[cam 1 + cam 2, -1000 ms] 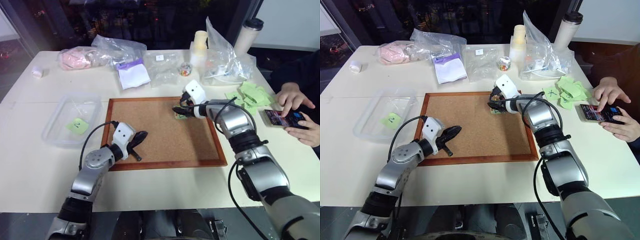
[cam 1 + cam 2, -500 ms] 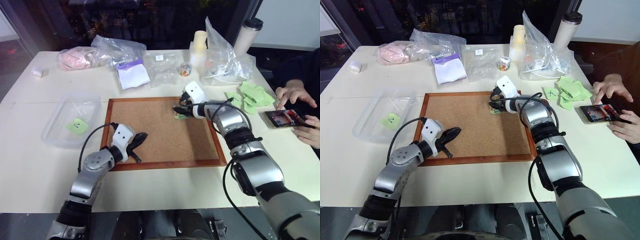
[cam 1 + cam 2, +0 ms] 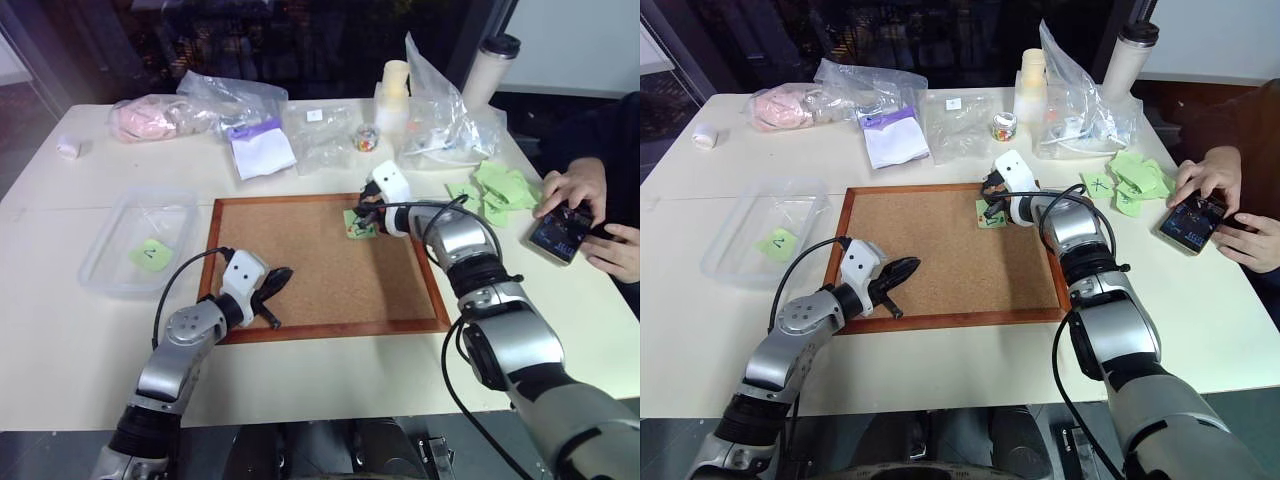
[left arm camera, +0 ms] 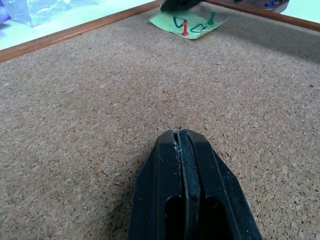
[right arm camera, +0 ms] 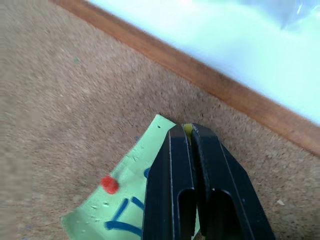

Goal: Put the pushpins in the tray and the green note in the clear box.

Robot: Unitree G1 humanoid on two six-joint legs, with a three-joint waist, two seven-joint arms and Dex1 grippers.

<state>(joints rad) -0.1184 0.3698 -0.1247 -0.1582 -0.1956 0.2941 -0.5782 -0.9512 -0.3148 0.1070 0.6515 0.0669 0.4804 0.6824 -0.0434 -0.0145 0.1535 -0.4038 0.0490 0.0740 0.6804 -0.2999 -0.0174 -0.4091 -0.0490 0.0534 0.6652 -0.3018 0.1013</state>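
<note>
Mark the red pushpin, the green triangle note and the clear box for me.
Red pushpin [image 4: 185, 27], left wrist view, on its head.
Light-green triangle note [image 4: 172, 22], left wrist view, bare paper near the pin.
Clear plastic box [image 3: 128, 203], left eye view, far rim.

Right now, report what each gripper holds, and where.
Left gripper: shut, empty. Right gripper: shut at a corner of the light-green square paper note, tips pinching something yellowish; pin head or note edge, cannot tell.

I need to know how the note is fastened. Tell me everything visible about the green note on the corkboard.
The green note is a small light-green paper square with a hand-drawn triangle, lying near the corkboard's far right corner. A red pushpin and a green pushpin stand in it. The shut right gripper is at its edge.
</note>
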